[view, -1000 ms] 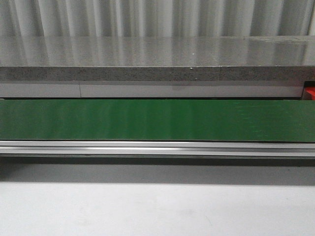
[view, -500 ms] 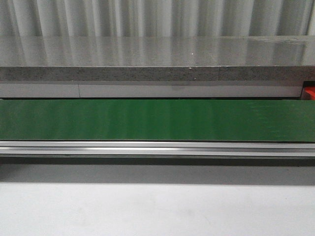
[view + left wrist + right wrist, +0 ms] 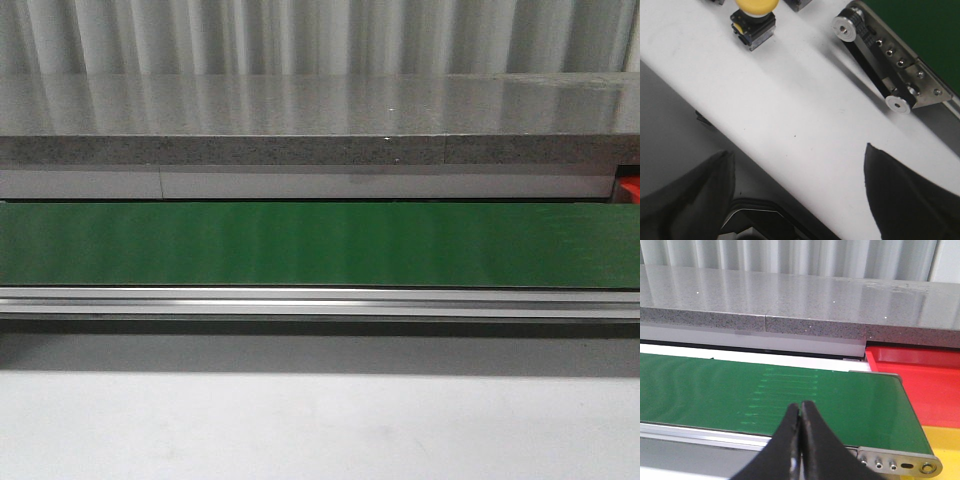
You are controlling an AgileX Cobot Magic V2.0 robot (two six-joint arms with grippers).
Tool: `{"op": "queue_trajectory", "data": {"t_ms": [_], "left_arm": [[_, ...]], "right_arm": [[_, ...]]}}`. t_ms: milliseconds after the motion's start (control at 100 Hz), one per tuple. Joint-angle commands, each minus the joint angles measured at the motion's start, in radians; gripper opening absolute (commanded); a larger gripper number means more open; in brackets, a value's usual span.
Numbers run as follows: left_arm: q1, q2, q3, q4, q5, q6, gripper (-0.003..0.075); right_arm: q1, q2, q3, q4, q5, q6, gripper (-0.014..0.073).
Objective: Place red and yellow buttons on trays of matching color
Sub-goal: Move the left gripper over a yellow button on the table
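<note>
Nothing has shifted on the green belt (image 3: 300,245) since a second ago; the right arm waits while the left moves, both with empty jaws.

Largest first: the belt runs bare across the front view, likely because no button has been fed onto it yet. Beyond the right gripper (image 3: 800,412), whose jaws are pressed together on nothing, the red tray (image 3: 920,375) sits past the belt's end with the yellow tray (image 3: 945,437) nearer, so sorted parts drop close by. The left gripper (image 3: 800,165) has its jaws spread wide and empty over the white surface (image 3: 790,115); a yellow button (image 3: 756,15) stands well ahead of them, apart from the belt's end roller (image 3: 875,55).
</note>
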Motion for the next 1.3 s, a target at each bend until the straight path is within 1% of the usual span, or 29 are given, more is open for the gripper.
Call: {"op": "queue_trajectory", "data": {"t_ms": [0, 90, 210, 350, 480, 610, 690, 790, 880, 1050, 1290], "left_arm": [[-0.002, 0.086, -0.073, 0.013, -0.042, 0.012, 0.0512], [0.005, 0.176, -0.096, 0.019, -0.053, 0.012, 0.0513], [0.051, 0.287, -0.117, 0.016, -0.086, 0.012, 0.0513], [0.148, 0.391, -0.128, 0.024, -0.092, 0.012, 0.0513], [0.259, 0.429, -0.128, 0.024, -0.117, 0.026, 0.0513], [0.347, 0.441, -0.128, -0.005, -0.193, 0.102, 0.0513], [0.400, 0.466, -0.133, -0.007, -0.206, 0.131, 0.0513], [0.449, 0.527, -0.155, -0.041, -0.213, 0.260, 0.0513], [0.466, 0.581, -0.183, -0.085, -0.209, 0.338, 0.0513], [0.466, 0.663, -0.250, -0.138, -0.215, 0.413, 0.0513], [0.466, 0.744, -0.317, -0.134, -0.211, 0.432, 0.0513]], "right_arm": [[0.000, 0.008, -0.019, -0.008, -0.076, 0.003, -0.0059], [0.000, 0.008, -0.019, -0.008, -0.076, 0.003, -0.0059], [0.000, 0.008, -0.019, -0.008, -0.076, 0.003, -0.0059], [0.000, 0.008, -0.019, -0.008, -0.076, 0.003, -0.0059], [0.000, 0.008, -0.019, -0.008, -0.076, 0.003, -0.0059], [0.000, 0.008, -0.019, -0.008, -0.076, 0.003, -0.0059], [0.000, 0.008, -0.019, -0.008, -0.076, 0.003, -0.0059], [0.000, 0.008, -0.019, -0.008, -0.076, 0.003, -0.0059], [0.000, 0.008, -0.019, -0.008, -0.076, 0.003, -0.0059], [0.000, 0.008, -0.019, -0.008, -0.076, 0.003, -0.0059], [0.000, 0.008, -0.019, -0.008, -0.076, 0.003, -0.0059]]}}
